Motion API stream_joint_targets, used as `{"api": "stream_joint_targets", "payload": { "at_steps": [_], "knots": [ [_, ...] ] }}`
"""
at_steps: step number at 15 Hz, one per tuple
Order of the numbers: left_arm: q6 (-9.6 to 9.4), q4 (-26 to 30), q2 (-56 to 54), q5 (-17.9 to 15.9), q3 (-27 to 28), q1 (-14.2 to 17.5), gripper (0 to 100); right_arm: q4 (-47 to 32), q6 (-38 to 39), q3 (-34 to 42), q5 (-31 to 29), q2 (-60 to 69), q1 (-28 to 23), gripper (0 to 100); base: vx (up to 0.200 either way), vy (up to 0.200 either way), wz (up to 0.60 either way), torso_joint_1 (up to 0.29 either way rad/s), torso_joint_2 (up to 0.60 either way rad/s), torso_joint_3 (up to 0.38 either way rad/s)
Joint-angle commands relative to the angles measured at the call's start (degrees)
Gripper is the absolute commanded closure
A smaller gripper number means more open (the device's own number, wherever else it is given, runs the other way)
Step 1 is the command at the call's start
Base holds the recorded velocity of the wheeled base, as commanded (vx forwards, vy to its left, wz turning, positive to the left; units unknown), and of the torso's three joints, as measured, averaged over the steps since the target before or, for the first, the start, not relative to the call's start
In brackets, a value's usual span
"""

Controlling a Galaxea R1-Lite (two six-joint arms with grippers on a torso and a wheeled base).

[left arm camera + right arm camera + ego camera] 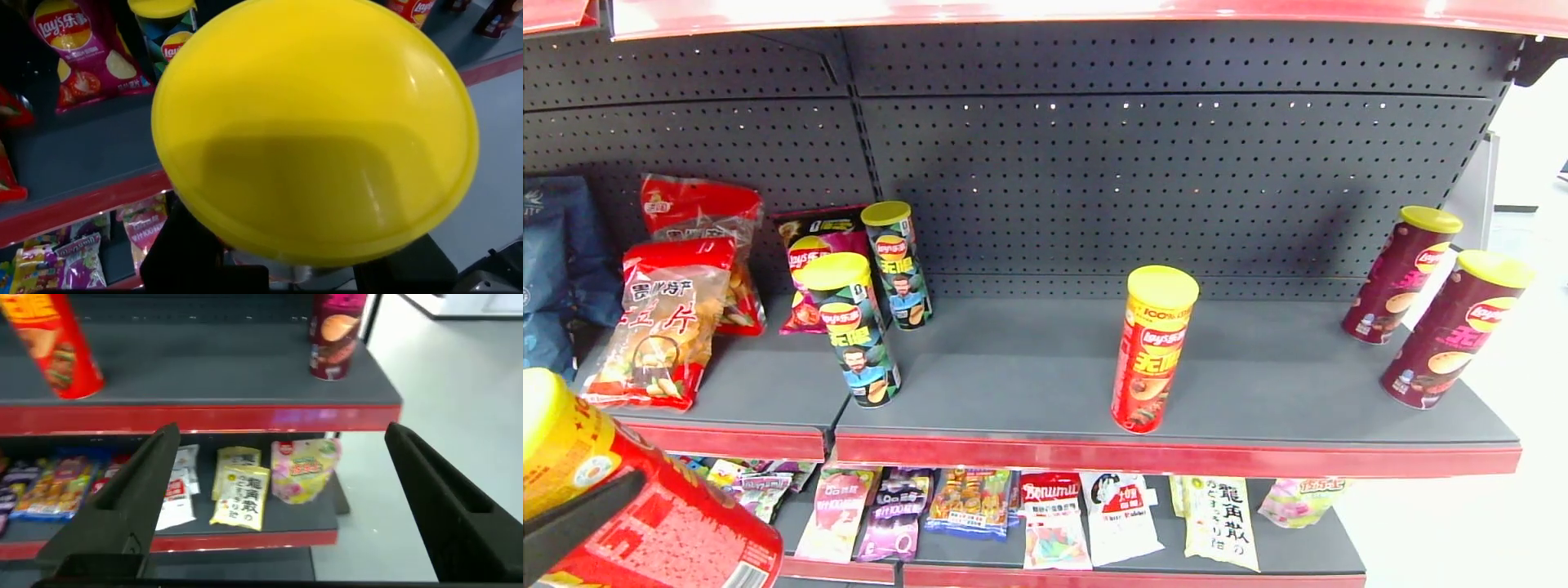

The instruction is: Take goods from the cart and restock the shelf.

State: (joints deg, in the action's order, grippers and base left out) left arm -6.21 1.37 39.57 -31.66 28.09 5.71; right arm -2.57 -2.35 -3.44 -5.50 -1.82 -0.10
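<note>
Held can: you have a red crisp can (662, 523) with a yellow lid (315, 131) closest to the head camera, at your lower left. It is tilted and in front of the shelf, not on it.
Left gripper (588, 514): clamped on that can. One black finger (572, 510) lies across its side. The other finger is hidden behind the can, so the grip looks firm but you can judge it from one side only.
Right gripper (282, 457): jaws spread wide with nothing between them, in front of the shelf's red front edge.
Shelf (1258, 392): grey board with a red front rail (1176, 453) and a perforated back panel.
Shelf, middle: one matching red can (1153, 359) stands upright near the front edge, well apart from the others.
Shelf, left of middle: two dark green cans, one nearer the front (854, 327) and one behind it (898, 265), both upright.
Shelf, right end: two maroon cans, (1401, 278) toward the back and (1454, 331) toward the front, just beside each other.
Shelf, far left: a purple crisp bag (809, 261) behind the green cans, two red snack bags (666, 327) (703, 237) and blue bags (556, 261).
Lower shelf: a row of small sweet packets (1045, 514).
</note>
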Motion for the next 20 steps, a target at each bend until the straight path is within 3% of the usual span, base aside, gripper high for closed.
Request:
{"api": "stream_joint_targets", "payload": {
  "at_steps": [1,5,8,13,15,20],
  "knots": [
    [-0.04,-0.22,1.12,-0.07,0.04,-0.78,100,0.11,0.42,0.98,2.77,1.82,0.27,0,0.0,0.0,0.0,0.0,0.0,0.0],
    [0.32,-0.75,-0.02,-0.33,-1.37,-2.28,100,0.02,-0.46,0.89,3.65,1.73,0.27,0,0.0,0.0,0.0,0.0,0.0,0.0],
    [0.4,-0.05,-5.03,-2.53,-1.9,-2.98,100,0.11,-0.46,0.98,3.74,1.82,0.27,0,0.0,0.0,0.0,0.0,0.0,0.0],
    [1.55,6.02,-10.92,-0.6,-2.42,-2.89,100,0.11,-0.37,0.98,3.65,1.82,0.27,0,0.0,0.0,0.0,0.0,0.0,0.0],
    [1.55,6.02,-10.74,-0.33,-2.42,-2.98,100,0.11,-0.37,0.98,3.74,1.82,0.27,0,0.0,0.0,0.0,0.0,0.0,0.0],
    [1.63,5.75,-8.37,0.02,-2.16,-2.89,100,0.11,-0.46,0.98,3.74,1.82,0.27,0,0.0,0.0,-0.6,0.004,0.0,-0.004]
  ]
}}
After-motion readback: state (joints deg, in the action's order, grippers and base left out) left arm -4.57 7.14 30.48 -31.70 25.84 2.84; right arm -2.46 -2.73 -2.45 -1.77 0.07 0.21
